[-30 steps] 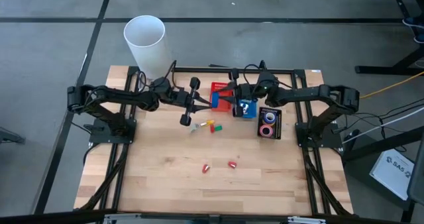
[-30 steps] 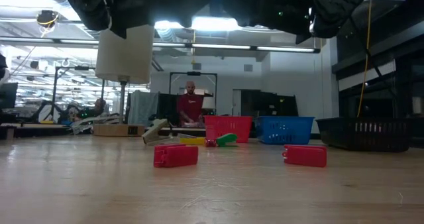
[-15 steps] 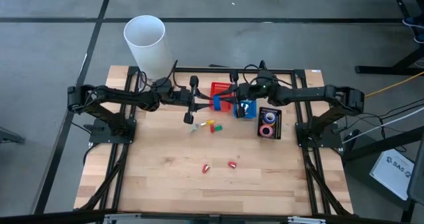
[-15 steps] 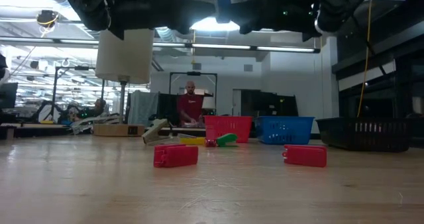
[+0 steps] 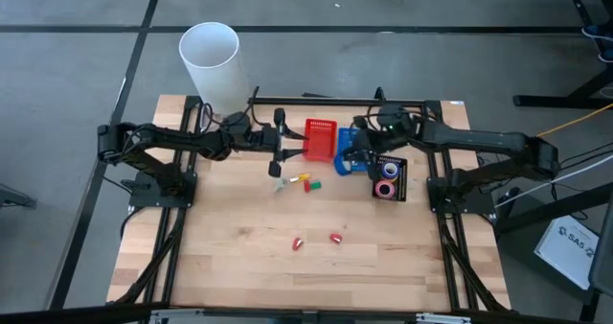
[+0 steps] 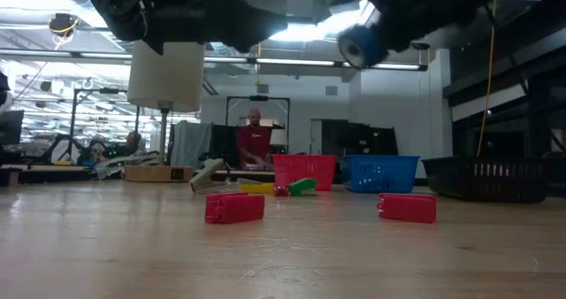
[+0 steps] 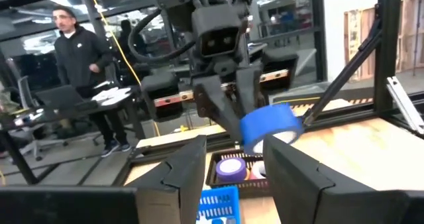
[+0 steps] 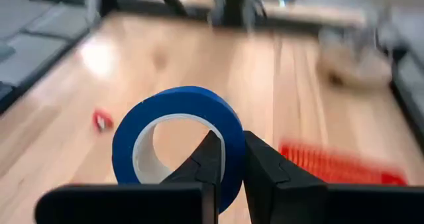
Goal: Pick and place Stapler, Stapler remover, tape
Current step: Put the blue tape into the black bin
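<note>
Right claw (image 5: 349,158) pinches blue tape roll (image 8: 177,136) aloft over blue basket (image 5: 347,144); left claw (image 5: 284,144) spread, at 9 o'clock of red basket (image 5: 319,140).

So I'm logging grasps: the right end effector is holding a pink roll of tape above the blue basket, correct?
Not pink. The right end effector is shut on a blue roll of tape, as the right wrist view shows. It does hang above the blue basket in the high view.

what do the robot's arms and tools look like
Both arms are dark, nearly black, jointed links with thin black cables looping along them. The left tool has two flat, dark, angular fingers. The right tool hangs below a boxy black wrist block with a camera housing. No markings show.
</note>
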`<act>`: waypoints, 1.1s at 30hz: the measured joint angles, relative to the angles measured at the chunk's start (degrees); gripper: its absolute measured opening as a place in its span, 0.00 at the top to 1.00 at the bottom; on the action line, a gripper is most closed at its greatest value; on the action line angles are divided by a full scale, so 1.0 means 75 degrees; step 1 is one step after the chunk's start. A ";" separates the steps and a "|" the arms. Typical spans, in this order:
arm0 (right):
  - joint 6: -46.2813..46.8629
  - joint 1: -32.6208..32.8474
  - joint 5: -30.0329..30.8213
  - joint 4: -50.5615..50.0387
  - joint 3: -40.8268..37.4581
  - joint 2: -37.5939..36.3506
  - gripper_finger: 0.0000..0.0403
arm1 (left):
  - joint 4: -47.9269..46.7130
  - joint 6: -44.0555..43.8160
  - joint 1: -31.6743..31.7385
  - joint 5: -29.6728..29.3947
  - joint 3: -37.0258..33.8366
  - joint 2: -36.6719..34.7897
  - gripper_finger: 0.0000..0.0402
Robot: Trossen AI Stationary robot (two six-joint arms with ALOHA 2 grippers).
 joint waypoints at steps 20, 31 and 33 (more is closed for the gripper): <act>0.2968 0.0643 0.2615 -0.5538 -0.0003 -0.0392 0.91 | -0.0328 -0.0191 -0.0143 -0.0690 0.0000 0.0000 0.65; 0.4818 0.0936 0.3382 -0.6828 -0.0006 -0.0390 0.91 | -0.0778 -0.0314 -0.0140 -0.0753 0.0000 0.0000 0.65; 0.4834 0.0936 0.3379 -0.6723 -0.0006 -0.0390 0.89 | -0.0909 -0.0365 -0.0140 -0.0755 0.0000 0.0000 0.65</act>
